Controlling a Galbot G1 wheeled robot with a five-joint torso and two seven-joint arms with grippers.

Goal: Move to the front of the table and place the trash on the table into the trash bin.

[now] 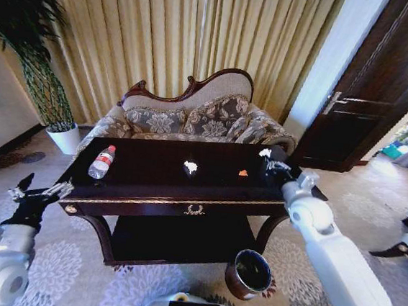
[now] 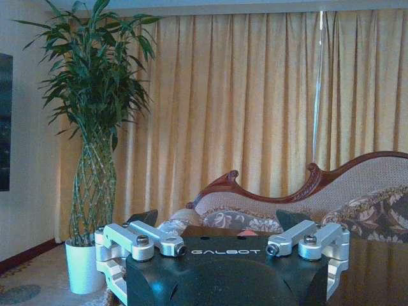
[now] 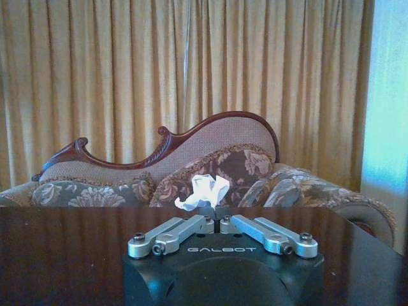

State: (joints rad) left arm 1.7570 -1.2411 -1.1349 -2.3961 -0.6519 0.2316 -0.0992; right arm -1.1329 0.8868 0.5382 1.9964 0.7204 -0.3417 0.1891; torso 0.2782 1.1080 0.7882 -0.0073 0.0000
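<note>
Nearest, at the lower left: left gripper (image 1: pixel 41 188), spread wide and holding nothing, just off the left end of the table (image 1: pixel 149 200). In the left wrist view, same gripper (image 2: pixel 217 220) with fingers (image 2: pixel 143 218) well apart, facing the sofa (image 2: pixel 357 191) and plant (image 2: pixel 95 127).

On the right: right gripper (image 1: pixel 270 159) over the table's far right corner, clenched on a white wad (image 1: pixel 265 152). From its wrist, fingertips of that gripper (image 3: pixel 215 213) pinched together under the wad (image 3: pixel 204 191), clear of the tabletop.

On the table: bottle (image 1: pixel 102 161) lying at the left, second wad (image 1: pixel 189 167) mid-table, orange scrap (image 1: pixel 243 173) to the right of it.

On the carpet near the right front leg: bin (image 1: pixel 249 273), upright.
</note>
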